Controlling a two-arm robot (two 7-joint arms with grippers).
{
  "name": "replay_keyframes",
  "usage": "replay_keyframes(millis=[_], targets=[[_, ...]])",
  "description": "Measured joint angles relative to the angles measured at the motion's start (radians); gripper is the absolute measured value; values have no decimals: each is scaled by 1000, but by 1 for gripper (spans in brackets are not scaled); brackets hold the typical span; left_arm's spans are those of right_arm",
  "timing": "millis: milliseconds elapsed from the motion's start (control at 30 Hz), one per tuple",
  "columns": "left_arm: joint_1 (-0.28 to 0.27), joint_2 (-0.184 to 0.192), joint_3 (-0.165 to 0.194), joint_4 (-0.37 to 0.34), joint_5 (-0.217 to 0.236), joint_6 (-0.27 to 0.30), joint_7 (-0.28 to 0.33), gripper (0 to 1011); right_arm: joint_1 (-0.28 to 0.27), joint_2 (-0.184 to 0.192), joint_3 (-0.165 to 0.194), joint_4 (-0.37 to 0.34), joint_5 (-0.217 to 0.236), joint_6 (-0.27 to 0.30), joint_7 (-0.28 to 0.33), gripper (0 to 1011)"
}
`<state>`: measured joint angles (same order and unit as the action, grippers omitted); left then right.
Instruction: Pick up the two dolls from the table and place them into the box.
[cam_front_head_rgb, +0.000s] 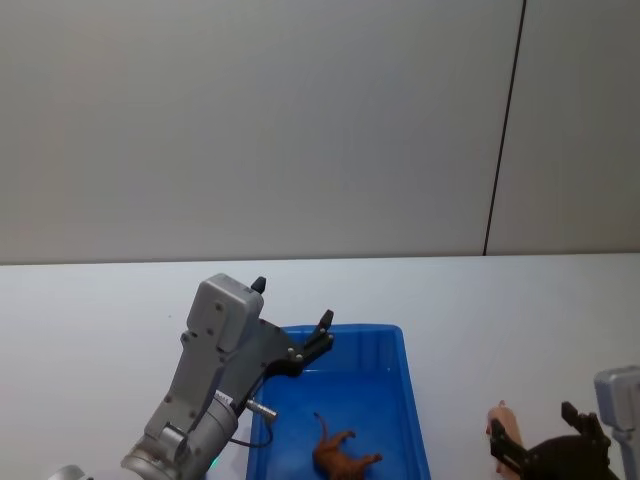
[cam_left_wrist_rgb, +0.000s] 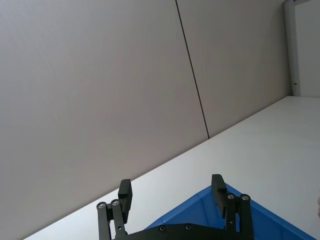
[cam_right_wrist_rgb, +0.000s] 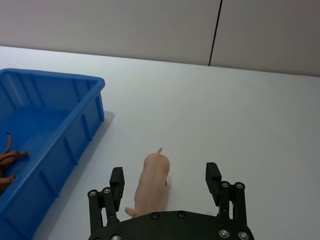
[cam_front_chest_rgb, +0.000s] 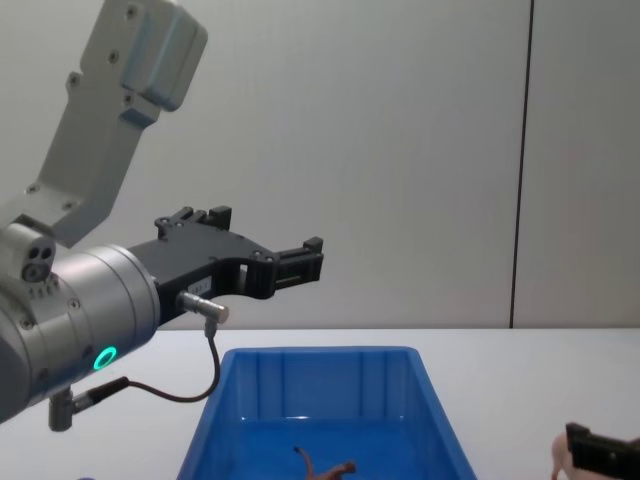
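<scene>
released right claw (cam_right_wrist_rgb: 164, 174) straddles pink doll (cam_right_wrist_rgb: 151, 182) off-centre, lower frame; closing could knock it aside; left claw (cam_left_wrist_rgb: 171, 190) released over box (cam_left_wrist_rgb: 200, 212)

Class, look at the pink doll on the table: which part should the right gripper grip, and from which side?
I'd grip the pink doll across its trunk, coming down from above. It lies lengthwise between the open right gripper's fingers, so its rounded flanks face them; legs and tail are too thin.
</scene>
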<state>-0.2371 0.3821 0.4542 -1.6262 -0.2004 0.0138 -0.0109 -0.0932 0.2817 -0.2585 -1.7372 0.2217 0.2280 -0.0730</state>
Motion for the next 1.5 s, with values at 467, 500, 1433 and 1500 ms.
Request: replay_keyframes(millis=[467,500,1433,1500], targets=[[0,0,0,0,0,0,0,1002,14,-30,-11,91,-10,-57,34,1001],[0,0,0,0,0,0,0,1001,17,-33,-13,99,-12,-63,39,1001],[0,0,0,0,0,0,0,1002,36,-65,-14,166,7,-42,64,420],[0,0,0,0,0,0,0,1002,34,-65,-13,162,7,-43,64,392]])
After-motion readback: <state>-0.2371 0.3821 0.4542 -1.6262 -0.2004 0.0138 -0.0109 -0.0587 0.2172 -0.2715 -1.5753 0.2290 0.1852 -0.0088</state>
